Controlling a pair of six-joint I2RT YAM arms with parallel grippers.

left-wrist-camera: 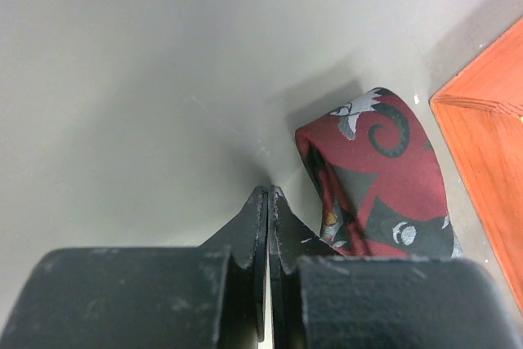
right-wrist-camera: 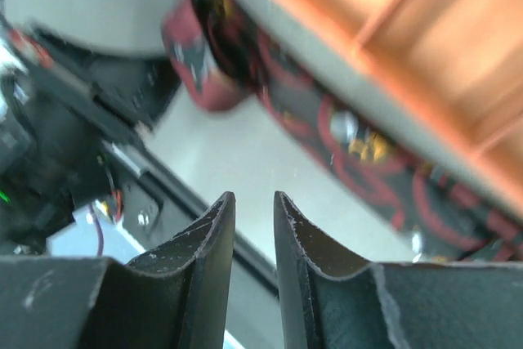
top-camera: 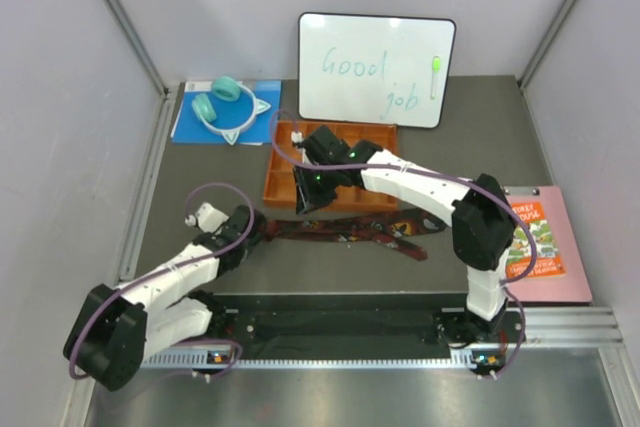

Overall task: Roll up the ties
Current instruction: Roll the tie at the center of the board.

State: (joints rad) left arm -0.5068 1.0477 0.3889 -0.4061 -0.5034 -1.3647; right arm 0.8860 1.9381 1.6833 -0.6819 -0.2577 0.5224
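A dark maroon-red tie (top-camera: 350,230) with a black pattern lies stretched across the table in front of the orange tray (top-camera: 372,135). My left gripper (top-camera: 255,227) is at the tie's left end. In the left wrist view its jaws (left-wrist-camera: 268,191) are shut with nothing between them, touching the table just left of the tie's folded end (left-wrist-camera: 376,177). My right gripper (top-camera: 303,203) hovers over the tray's near left corner. Its jaws (right-wrist-camera: 253,195) stand slightly open and hold nothing, above the tie (right-wrist-camera: 327,136), whose folded end (right-wrist-camera: 204,63) shows blurred.
A whiteboard (top-camera: 375,67) leans against the back wall behind the tray. Teal cat-ear headphones (top-camera: 225,105) lie on a blue sheet at the back left. A book on a pink clipboard (top-camera: 540,239) lies at the right. A metal rail (top-camera: 340,327) runs along the near edge.
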